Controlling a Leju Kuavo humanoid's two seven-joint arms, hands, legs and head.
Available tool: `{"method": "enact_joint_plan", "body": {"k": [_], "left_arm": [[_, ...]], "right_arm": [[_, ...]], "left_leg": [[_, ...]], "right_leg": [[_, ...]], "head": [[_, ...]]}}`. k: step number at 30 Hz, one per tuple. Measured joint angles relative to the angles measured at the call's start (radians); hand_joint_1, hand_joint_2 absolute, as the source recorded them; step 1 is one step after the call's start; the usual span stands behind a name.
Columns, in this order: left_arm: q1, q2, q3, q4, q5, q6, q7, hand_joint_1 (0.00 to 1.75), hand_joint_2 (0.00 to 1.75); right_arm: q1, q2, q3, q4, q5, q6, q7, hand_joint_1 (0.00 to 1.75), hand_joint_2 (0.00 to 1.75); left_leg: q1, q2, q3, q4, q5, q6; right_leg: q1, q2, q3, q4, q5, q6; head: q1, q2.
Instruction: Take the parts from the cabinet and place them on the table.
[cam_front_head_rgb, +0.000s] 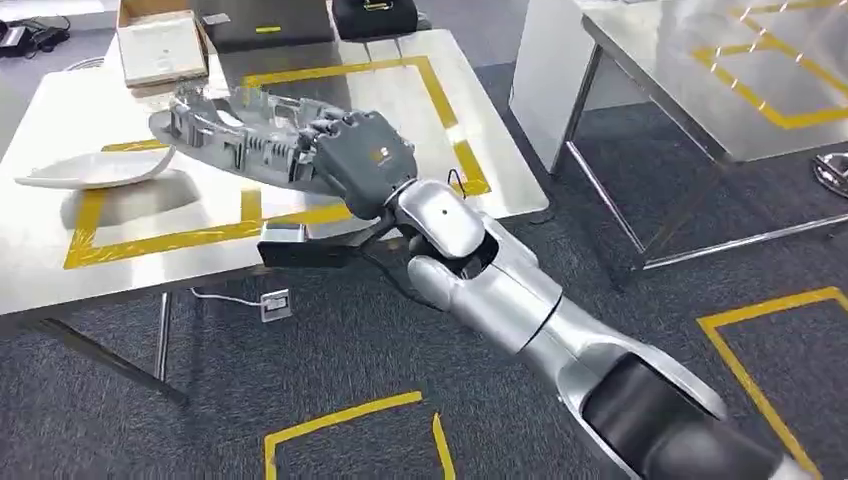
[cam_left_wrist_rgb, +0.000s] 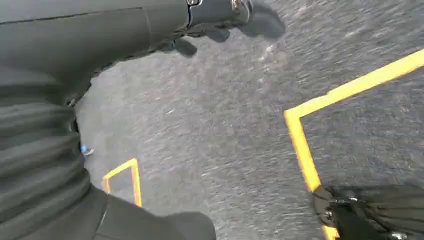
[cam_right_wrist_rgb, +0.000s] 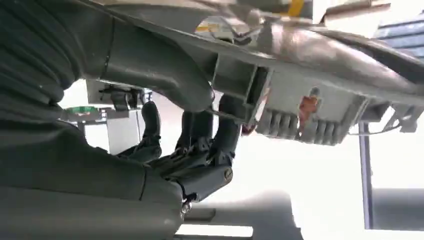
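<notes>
A long grey ribbed plastic part (cam_front_head_rgb: 240, 140) lies slanted low over the steel table (cam_front_head_rgb: 60, 270), inside the yellow taped square. My right hand (cam_front_head_rgb: 362, 160) grips its near end, reaching in from the table's front edge. In the right wrist view the thumb lies on one side of the grey part (cam_right_wrist_rgb: 310, 60) and the dark fingers (cam_right_wrist_rgb: 200, 135) curl up against its other side. A white curved part (cam_front_head_rgb: 95, 168) rests on the table to the left of it. My left hand (cam_left_wrist_rgb: 75, 60) hangs over the carpet, holding nothing, with its fingers apart.
A cardboard box (cam_front_head_rgb: 160, 45) and a dark bag (cam_front_head_rgb: 375, 15) stand at the table's far edge. A second steel table (cam_front_head_rgb: 720, 90) is to the right, with an aisle between. Yellow tape lines (cam_front_head_rgb: 340, 415) mark the grey carpet, and a floor socket (cam_front_head_rgb: 275, 303) lies under the table.
</notes>
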Motion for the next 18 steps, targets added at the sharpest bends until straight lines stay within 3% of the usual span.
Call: {"method": "enact_joint_plan", "body": {"k": [1,3,4,5,7,8,9,10,11,12,13,14,16,17,18], "left_arm": [[-0.002,-0.002,0.000,0.000,-0.002,-0.003,-0.001,0.00,1.75],[-0.006,0.000,0.000,-0.002,-0.009,-0.006,0.000,0.00,1.75],[-0.009,0.000,0.000,-0.002,-0.009,-0.007,0.002,0.00,1.75],[-0.010,0.000,0.000,-0.002,-0.010,-0.009,0.004,0.00,1.75],[-0.010,0.001,0.000,-0.002,-0.014,-0.015,0.006,0.00,1.75],[-0.009,0.000,0.000,-0.001,-0.018,-0.018,0.006,0.00,1.75],[-0.009,0.000,0.000,-0.001,-0.019,-0.020,0.006,0.00,1.75],[-0.010,-0.001,0.000,-0.001,-0.020,-0.024,0.005,0.00,1.75],[-0.010,-0.002,0.000,-0.001,-0.021,-0.026,0.005,0.00,1.75],[-0.012,-0.005,0.000,0.002,-0.021,-0.027,0.005,0.00,1.75],[-0.016,-0.004,0.000,0.002,-0.023,-0.027,0.006,0.00,1.75],[-0.020,-0.003,0.000,0.001,-0.024,-0.028,0.008,0.00,1.75],[-0.021,-0.003,0.000,0.000,-0.028,-0.029,0.008,0.00,1.75],[-0.024,-0.002,0.000,-0.001,-0.031,-0.031,0.009,0.00,1.75],[-0.028,-0.002,-0.001,0.000,-0.033,-0.031,0.009,0.00,1.75]], "right_arm": [[-0.016,0.004,-0.003,0.020,-0.004,0.001,0.001,1.75,1.75],[-0.048,0.014,-0.019,0.075,-0.012,0.003,0.002,1.75,1.75],[-0.064,0.019,-0.027,0.110,-0.016,0.009,0.003,1.75,1.75],[-0.083,0.023,-0.034,0.152,-0.019,0.016,0.006,1.75,1.75],[-0.114,0.033,-0.046,0.232,-0.022,0.024,0.012,1.75,1.75],[-0.135,0.041,-0.050,0.280,-0.021,0.032,0.018,1.75,1.75],[-0.154,0.046,-0.051,0.318,-0.016,0.038,0.025,1.75,1.75],[-0.180,0.048,-0.052,0.358,-0.011,0.043,0.035,1.75,1.75],[-0.199,0.055,-0.055,0.411,-0.006,0.047,0.044,1.75,1.75],[-0.218,0.058,-0.058,0.449,-0.002,0.049,0.048,1.75,1.75],[-0.236,0.064,-0.061,0.489,0.006,0.056,0.056,1.75,1.75],[-0.253,0.072,-0.062,0.515,0.013,0.060,0.060,1.75,1.75],[-0.286,0.081,-0.064,0.563,0.029,0.069,0.073,1.75,1.75],[-0.298,0.088,-0.064,0.587,0.038,0.072,0.081,1.75,1.75],[-0.315,0.091,-0.064,0.610,0.040,0.074,0.083,1.75,1.75]], "left_leg": [[0.006,-0.002,0.010,-0.002,-0.004,0.005],[0.007,-0.004,0.026,-0.006,-0.018,0.015],[0.007,-0.006,0.034,-0.007,-0.028,0.017],[0.007,-0.008,0.045,-0.007,-0.039,0.018],[0.007,-0.014,0.071,-0.007,-0.061,0.016],[0.007,-0.017,0.088,-0.007,-0.073,0.014],[0.007,-0.019,0.103,-0.007,-0.085,0.011],[0.006,-0.021,0.123,-0.008,-0.099,0.009],[0.008,-0.022,0.131,-0.011,-0.111,0.007],[0.003,-0.024,0.146,-0.004,-0.123,0.001],[0.004,-0.031,0.147,-0.014,-0.132,-0.007],[0.005,-0.030,0.154,-0.024,-0.139,-0.014],[0.004,-0.026,0.177,-0.015,-0.128,-0.030],[0.007,-0.021,0.160,0.014,-0.125,-0.032],[0.005,-0.015,0.126,0.077,-0.115,-0.036]], "right_leg": [[0.000,0.000,-0.011,0.026,0.003,0.003],[-0.007,-0.005,-0.095,0.147,0.029,0.018],[-0.011,-0.005,-0.149,0.218,0.010,0.023],[-0.015,-0.005,-0.204,0.279,-0.030,0.028],[-0.020,-0.005,-0.259,0.307,-0.086,0.028],[-0.021,-0.006,-0.265,0.277,-0.079,0.029],[-0.020,-0.006,-0.259,0.224,-0.047,0.027],[-0.019,-0.006,-0.242,0.137,0.028,0.020],[-0.016,-0.009,-0.229,0.058,0.125,0.010],[-0.008,-0.012,-0.235,-0.014,0.213,0.004],[-0.003,-0.011,-0.222,-0.002,0.181,0.004],[-0.001,-0.008,-0.219,-0.005,0.187,-0.001],[-0.004,-0.007,-0.194,-0.016,0.175,-0.017],[-0.009,-0.006,-0.176,-0.024,0.169,-0.024],[-0.010,-0.005,-0.163,-0.024,0.160,-0.035]], "head": [[0.001,0.000],[0.002,0.000],[0.002,0.000],[0.002,0.000],[0.002,0.000],[0.002,0.000],[0.002,0.000],[0.002,0.000],[0.002,0.000],[0.001,0.000],[0.002,0.000],[0.001,0.000],[0.000,0.000],[0.002,0.000],[-0.002,0.000]]}}
